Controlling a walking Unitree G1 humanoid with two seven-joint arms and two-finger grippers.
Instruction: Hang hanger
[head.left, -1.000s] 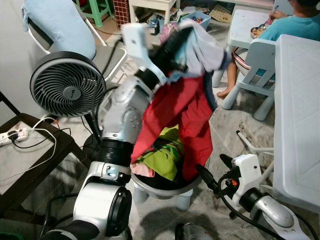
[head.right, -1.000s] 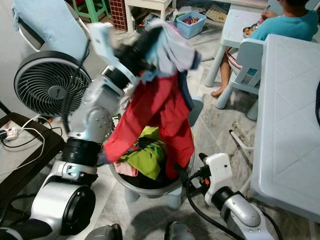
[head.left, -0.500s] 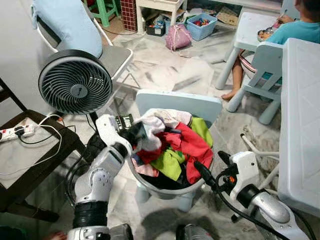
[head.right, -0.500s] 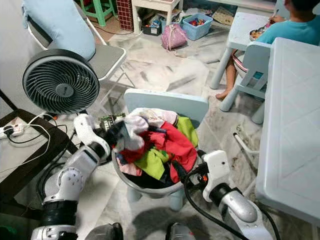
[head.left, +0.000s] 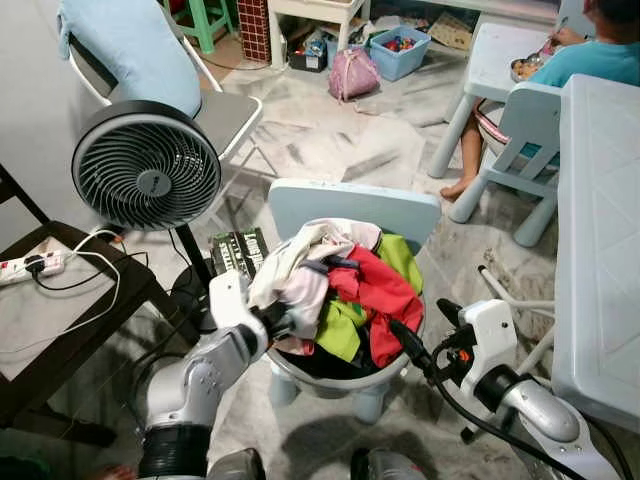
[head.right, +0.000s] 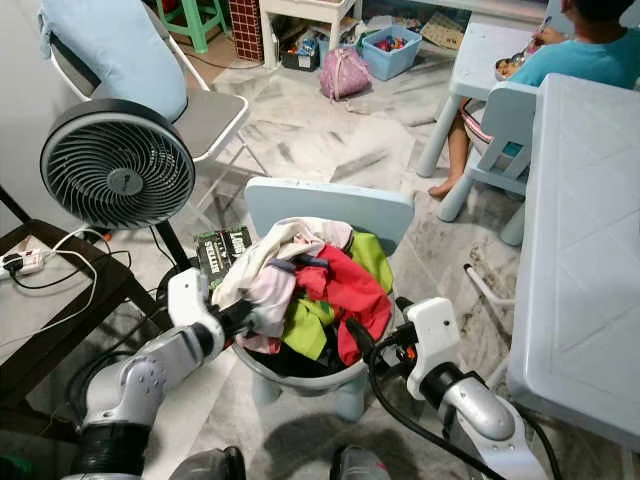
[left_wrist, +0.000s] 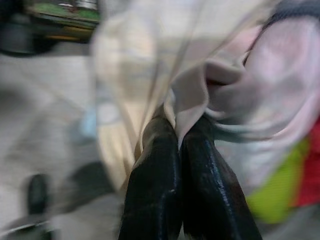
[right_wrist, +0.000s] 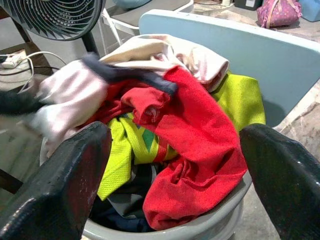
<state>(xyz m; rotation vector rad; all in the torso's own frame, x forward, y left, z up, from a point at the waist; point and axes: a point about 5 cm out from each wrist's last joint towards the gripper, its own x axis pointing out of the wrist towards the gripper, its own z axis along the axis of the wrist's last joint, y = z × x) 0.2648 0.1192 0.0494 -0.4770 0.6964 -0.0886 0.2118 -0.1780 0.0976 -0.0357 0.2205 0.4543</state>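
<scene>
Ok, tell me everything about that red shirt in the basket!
The red garment looks like soft, slightly textured cloth, crumpled and folded over itself. It lies on top of the pile in the round grey basket, with part of it drooping down inside the rim nearest the right gripper. A lime-green garment sits under and behind it, and a pale pink-white cloth, pinched by the left gripper, lies against it.

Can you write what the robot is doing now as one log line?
left pincer: shut on pale cloth | right pincer: open by basin | clothes in basin
</scene>
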